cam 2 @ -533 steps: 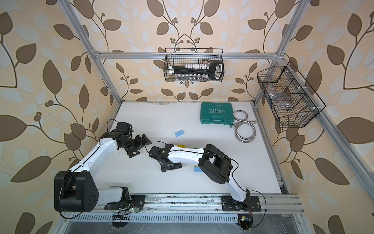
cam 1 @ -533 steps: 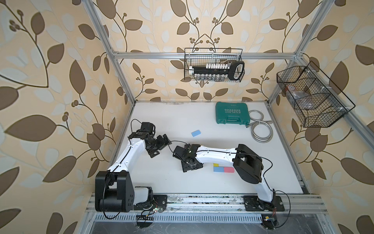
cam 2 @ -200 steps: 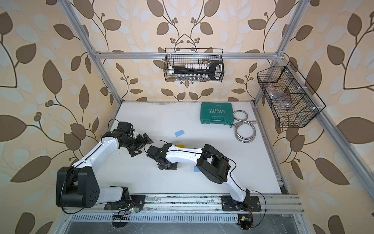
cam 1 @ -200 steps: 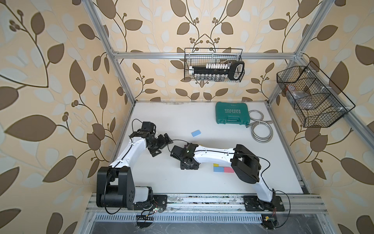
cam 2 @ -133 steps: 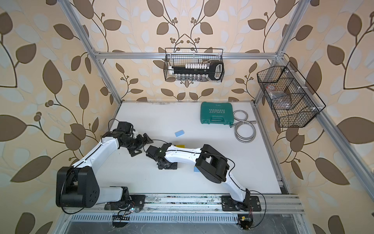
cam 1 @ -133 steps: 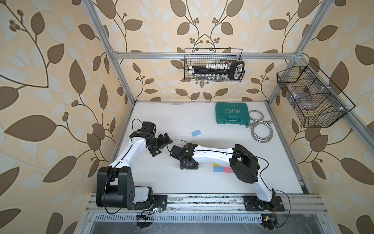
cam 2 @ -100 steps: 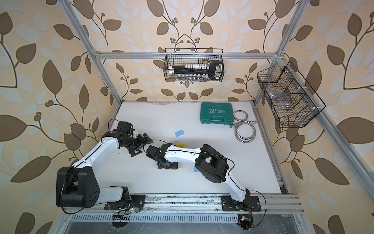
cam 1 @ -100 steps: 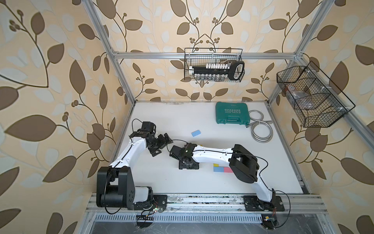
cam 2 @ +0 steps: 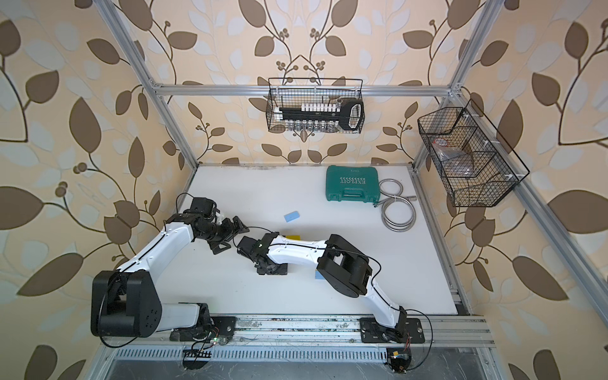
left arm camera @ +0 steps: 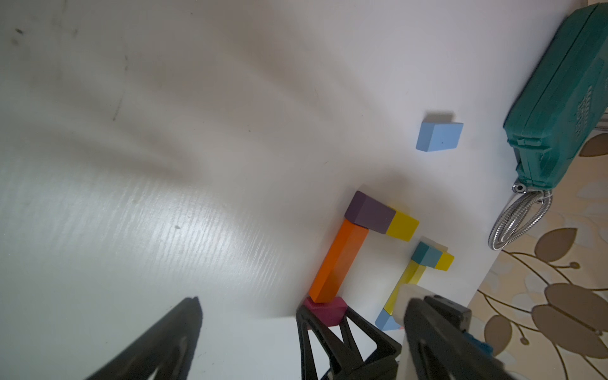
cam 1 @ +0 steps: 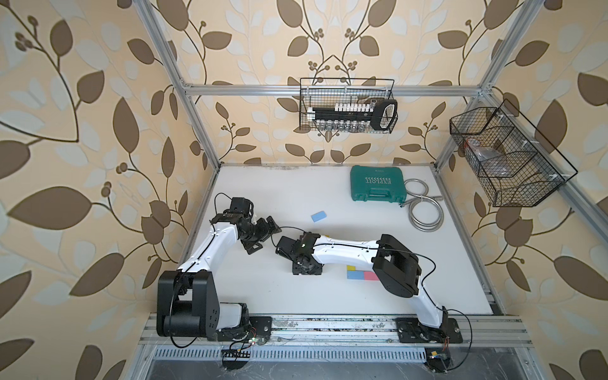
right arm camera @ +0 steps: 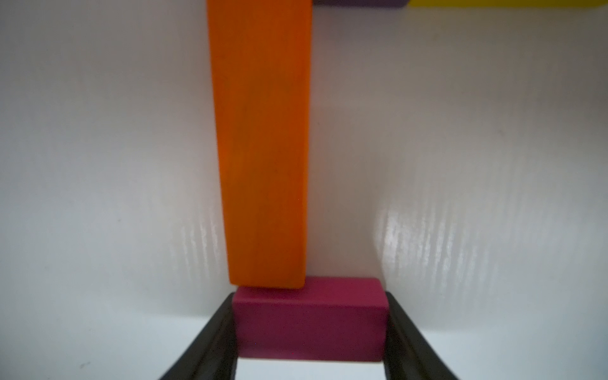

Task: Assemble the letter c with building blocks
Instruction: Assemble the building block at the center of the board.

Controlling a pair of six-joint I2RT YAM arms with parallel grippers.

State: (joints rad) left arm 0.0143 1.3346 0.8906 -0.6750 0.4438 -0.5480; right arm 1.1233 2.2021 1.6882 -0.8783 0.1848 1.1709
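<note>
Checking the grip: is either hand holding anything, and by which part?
The right hand clamps the magenta block by its two short ends; the left hand holds nothing.

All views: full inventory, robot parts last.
orange bar: 1, orange, mid-table
yellow bar: 1, yellow, to its right
purple block, yellow block: 2, purple, yellow, orange bar's far end
magenta block: 1, magenta, orange bar's near end
teal block, second yellow block: 2, teal, yellow, yellow bar's far end
blue block, pink block: 2, blue, pink, yellow bar's near end
loose block: 1, light blue, farther back
case: 1, green, back-right
hose: 1, silver, beside case
back basket, side basket: 2, black, on walls
left end effector: 1, black, open, left of blocks
right end effector: 1, black, gripping magenta block
</note>
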